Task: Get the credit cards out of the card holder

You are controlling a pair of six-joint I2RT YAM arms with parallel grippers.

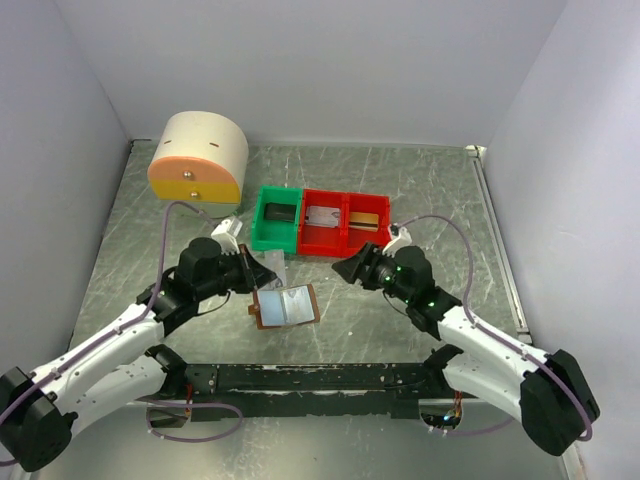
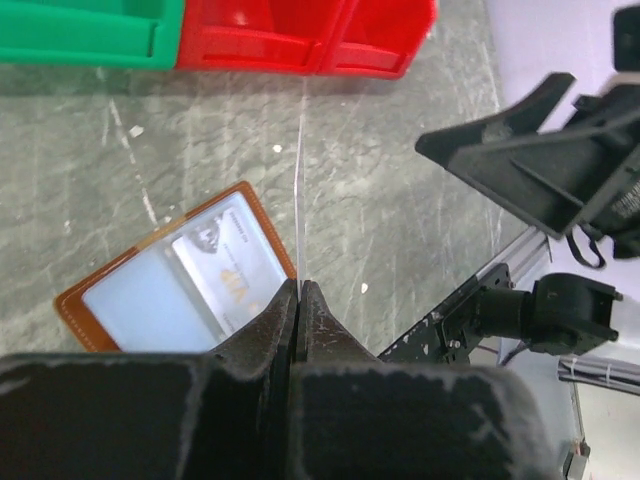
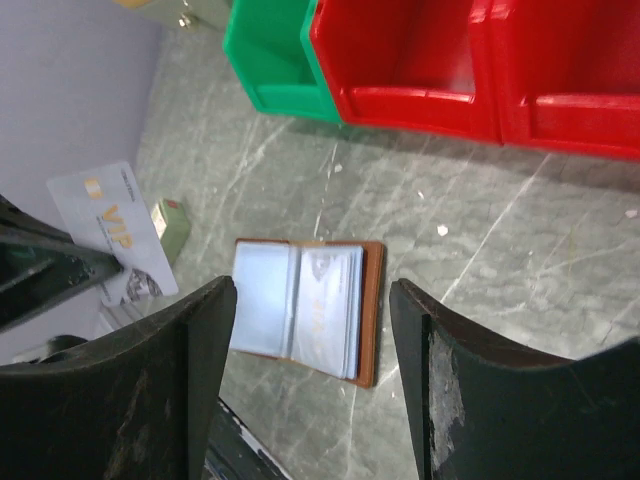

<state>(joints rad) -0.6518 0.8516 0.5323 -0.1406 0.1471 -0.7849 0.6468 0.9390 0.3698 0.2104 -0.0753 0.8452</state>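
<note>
Clamping a grey VIP card [image 3: 110, 232] by its edge in the shut jaws of the left gripper [image 2: 298, 290], up off the tabletop [image 1: 420, 190]. Hovering the right gripper [image 1: 345, 268], jaws apart and holding nothing, to the right of the card holder [image 1: 286, 306], lying open and flat between both arms, with at least 1 more card showing in a pale sleeve. Risking a slip of the thinly pinched card, or dragging the loose holder along while pulling the next card. Working with open room in front and to both sides; needing care only toward the red bins [image 1: 345, 222] and green bin [image 1: 277, 220] just behind.
</note>
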